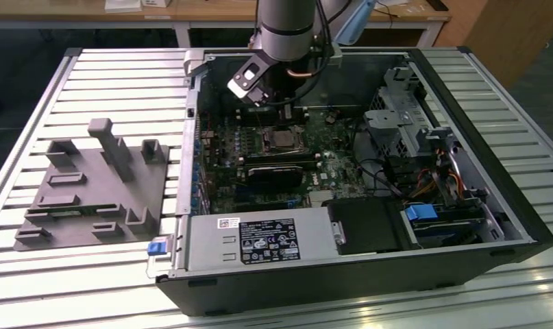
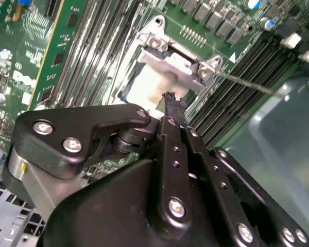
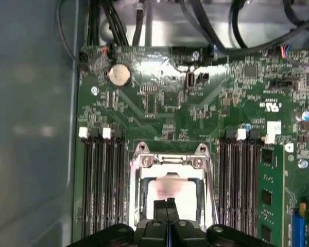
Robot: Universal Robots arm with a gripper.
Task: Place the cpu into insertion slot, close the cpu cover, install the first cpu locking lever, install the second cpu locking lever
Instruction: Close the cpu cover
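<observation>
The cpu (image 3: 171, 191) lies flat in its socket on the green motherboard, its pale shiny top also showing in the second wrist view (image 2: 144, 88). The silvery cpu cover (image 3: 167, 162) lies down around it as a frame, with its screwed ends to the left and right in the exterior view. A thin wire lever (image 2: 242, 82) sticks out beside the socket, and I cannot tell if it is latched. My gripper (image 3: 167, 205) hovers above the cpu, its black fingers (image 2: 171, 105) shut together with nothing between them. In the exterior view the arm (image 1: 286, 31) stands over the socket (image 1: 281, 140).
Rows of memory slots (image 3: 100, 180) flank the socket on both sides. A black block (image 1: 276, 175) sits on the board near the socket. The open case holds a power supply (image 1: 257, 240) and a drive cage (image 1: 404, 123). A grey fixture (image 1: 93, 185) rests on the slatted table.
</observation>
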